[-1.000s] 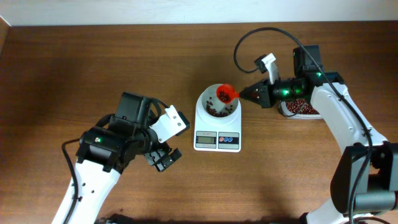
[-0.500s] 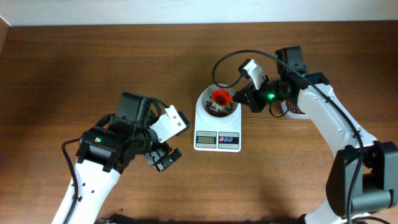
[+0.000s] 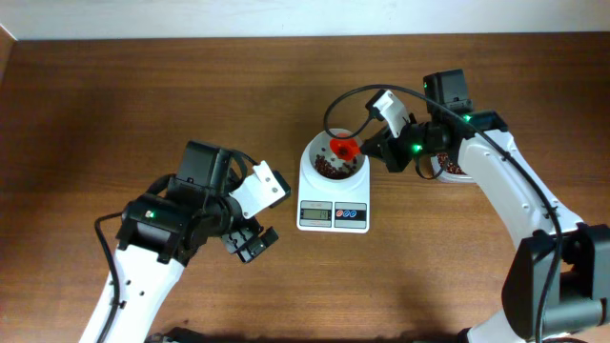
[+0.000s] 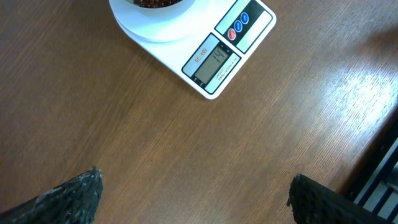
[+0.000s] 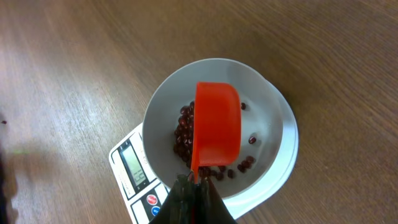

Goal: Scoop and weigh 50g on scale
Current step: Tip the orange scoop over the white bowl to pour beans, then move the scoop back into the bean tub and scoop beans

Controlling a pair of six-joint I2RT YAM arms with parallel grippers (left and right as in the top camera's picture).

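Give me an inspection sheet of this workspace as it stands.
Surface: brown wooden table.
Job's things: scale mid-table, white bowl on it holding beans; orange-red scoop tipped over the bowl; tub of beans partly hidden behind the right arm.
Clutter: nothing seen.
Tools: left tool open, holding nothing; right tool shut on the scoop handle.
Cables: black cable arches by the right arm.
Surroundings: pale wall along the far edge.
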